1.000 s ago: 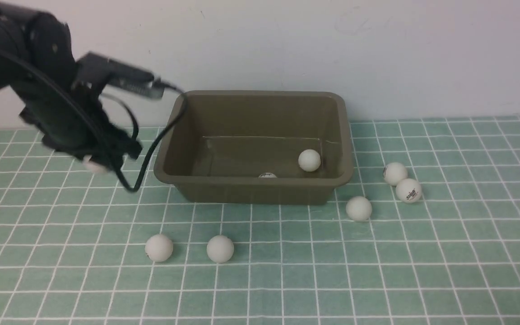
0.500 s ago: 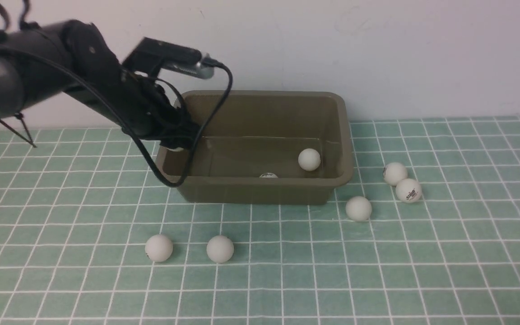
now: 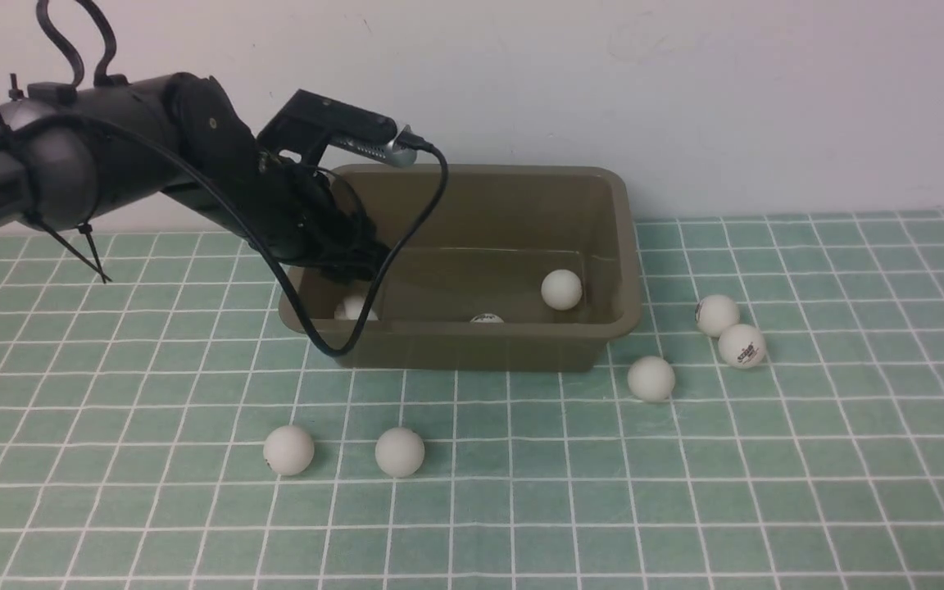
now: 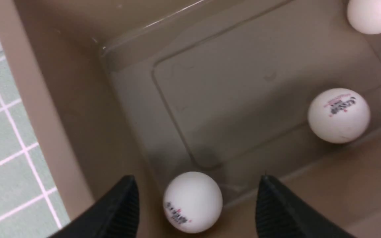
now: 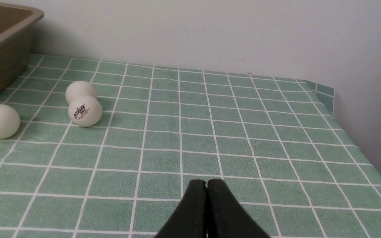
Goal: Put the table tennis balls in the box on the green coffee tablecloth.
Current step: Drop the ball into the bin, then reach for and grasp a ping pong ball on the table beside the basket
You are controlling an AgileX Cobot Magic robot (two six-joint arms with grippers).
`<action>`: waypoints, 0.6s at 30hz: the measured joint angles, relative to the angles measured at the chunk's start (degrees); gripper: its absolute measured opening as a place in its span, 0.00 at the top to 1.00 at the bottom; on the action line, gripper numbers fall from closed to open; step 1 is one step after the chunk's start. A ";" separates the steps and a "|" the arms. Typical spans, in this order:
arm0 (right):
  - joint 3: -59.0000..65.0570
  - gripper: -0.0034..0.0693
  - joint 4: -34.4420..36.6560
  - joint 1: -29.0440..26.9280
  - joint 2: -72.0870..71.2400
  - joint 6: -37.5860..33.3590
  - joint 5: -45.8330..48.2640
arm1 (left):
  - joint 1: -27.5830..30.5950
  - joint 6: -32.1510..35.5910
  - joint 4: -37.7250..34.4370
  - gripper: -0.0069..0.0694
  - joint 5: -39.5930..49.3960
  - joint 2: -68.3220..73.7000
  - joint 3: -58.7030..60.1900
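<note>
Now over the left end of the box [image 3: 472, 348], the left arm [image 3: 111, 164] reaches down across the rim, with the left hand [image 4: 197, 178] spread wide. The left wrist view shows 1 white ball [image 4: 193, 202] lying on the box floor between the 2 black fingers [image 4: 121, 211]. It is clear of both and close to the corner where the near wall meets the left wall. A 2nd ball [image 4: 338, 115], printed with a small dark logo, rests further along the near wall. A 3rd ball [image 4: 370, 15] shows only partly, toward the right end. From the front, the near rim hides most of the 1st and 2nd, while the 3rd sits in full view by the right wall.

Another 5 balls lie on the green checked cloth [image 3: 521, 508] covering the worktop. Right of the box, a plain ball [image 3: 717, 315] sits close against a logo ball [image 3: 742, 345]. A lone ball [image 3: 651, 378] lies just off the box's near right corner. In front of the box, 2 balls lie near each other but apart, 1 to the left [image 3: 288, 450] and 1 to the right [image 3: 399, 451].

A black cable [image 3: 341, 348] droops from the left arm across the box's near wall. The right hand [image 5: 206, 185], seen only from its own wrist, hangs above bare cloth with its fingers pressed together, empty, well away from the pair right of the box. A white wall [image 3: 726, 98] stands behind.
</note>
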 joint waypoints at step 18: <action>0.00 0.98 0.00 0.00 0.00 0.00 0.00 | 0.00 -10.20 11.76 0.35 26.65 -10.13 -1.82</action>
